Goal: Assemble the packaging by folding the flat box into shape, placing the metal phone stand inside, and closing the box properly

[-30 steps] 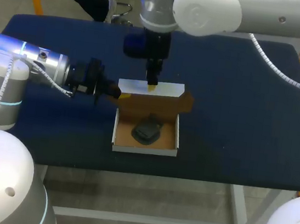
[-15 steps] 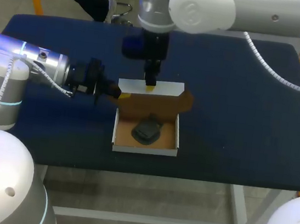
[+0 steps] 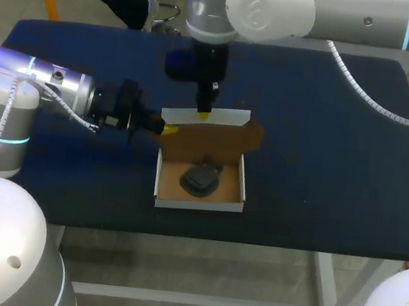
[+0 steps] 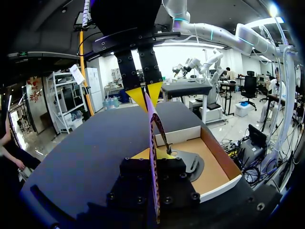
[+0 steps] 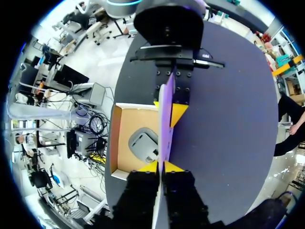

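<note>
The box [image 3: 198, 204] sits on the near-middle part of the dark blue table [image 3: 325, 154]. Its tray is folded up and open, white outside and brown cardboard inside. The metal phone stand [image 3: 200, 179] lies inside the tray, dark grey and roughly in the centre, not touching the walls as far as the head view shows.

The lid [image 3: 214, 135] stands up along the tray's far side, brown face toward the near edge and white face away. A small brown side flap [image 3: 254, 137] sticks out at its right end.

Both grippers have hold of that lid. The left gripper [image 3: 164, 128] comes in from the left and pinches the lid's left edge, with its yellow tips closed tight on either side of the cardboard. The right gripper [image 3: 204, 113] hangs straight down from above and clamps the lid's top edge, fingers nearly together with just the sheet between them. In both wrist views the lid shows edge-on, running right between the yellow tips.
</note>
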`<state>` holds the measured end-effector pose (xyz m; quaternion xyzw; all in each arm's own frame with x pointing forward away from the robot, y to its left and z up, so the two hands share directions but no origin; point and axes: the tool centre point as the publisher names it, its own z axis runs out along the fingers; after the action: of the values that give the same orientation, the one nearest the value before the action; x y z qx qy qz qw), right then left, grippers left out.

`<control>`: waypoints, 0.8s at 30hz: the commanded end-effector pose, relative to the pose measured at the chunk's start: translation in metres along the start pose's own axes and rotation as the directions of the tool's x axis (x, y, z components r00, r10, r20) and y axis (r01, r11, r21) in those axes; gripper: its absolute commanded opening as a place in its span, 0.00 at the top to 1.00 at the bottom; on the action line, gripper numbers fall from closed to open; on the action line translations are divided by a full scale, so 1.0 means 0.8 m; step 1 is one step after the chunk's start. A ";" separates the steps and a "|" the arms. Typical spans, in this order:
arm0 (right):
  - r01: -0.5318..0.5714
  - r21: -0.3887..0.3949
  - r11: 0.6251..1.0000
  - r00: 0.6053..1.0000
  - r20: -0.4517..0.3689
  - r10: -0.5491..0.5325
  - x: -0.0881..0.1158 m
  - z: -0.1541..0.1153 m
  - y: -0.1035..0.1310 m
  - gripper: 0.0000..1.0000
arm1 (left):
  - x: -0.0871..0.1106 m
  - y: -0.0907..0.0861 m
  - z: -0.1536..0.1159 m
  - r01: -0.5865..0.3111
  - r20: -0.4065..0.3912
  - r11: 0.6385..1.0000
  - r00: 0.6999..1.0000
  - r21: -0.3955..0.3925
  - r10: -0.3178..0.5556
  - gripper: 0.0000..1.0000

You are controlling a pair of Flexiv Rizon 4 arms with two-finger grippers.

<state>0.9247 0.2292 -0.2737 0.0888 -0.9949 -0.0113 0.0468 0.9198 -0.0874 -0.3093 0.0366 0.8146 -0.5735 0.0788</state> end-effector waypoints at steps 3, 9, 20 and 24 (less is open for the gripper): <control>-0.006 -0.014 1.000 1.000 -0.007 0.005 0.001 -0.003 0.000 0.00 | 0.000 -0.001 0.001 -0.001 -0.002 1.000 1.000 0.003 0.001 1.00; -0.037 -0.041 0.998 0.999 0.003 0.037 0.006 -0.024 -0.007 0.00 | 0.000 -0.001 0.001 -0.001 -0.002 1.000 1.000 0.003 0.001 1.00; -0.179 -0.078 0.981 0.984 -0.003 0.180 0.005 -0.065 -0.033 0.00 | 0.000 -0.001 0.001 -0.001 -0.002 1.000 1.000 0.003 0.001 1.00; -0.264 -0.103 0.959 0.964 0.001 0.265 0.004 -0.074 -0.046 0.00 | 0.000 -0.001 0.001 -0.001 -0.002 1.000 1.000 0.003 0.001 1.00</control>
<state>0.9346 0.2019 -0.2203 -0.0376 -0.9970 -0.0481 0.0471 0.9194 -0.0887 -0.3085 0.0372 0.8144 -0.5738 0.0787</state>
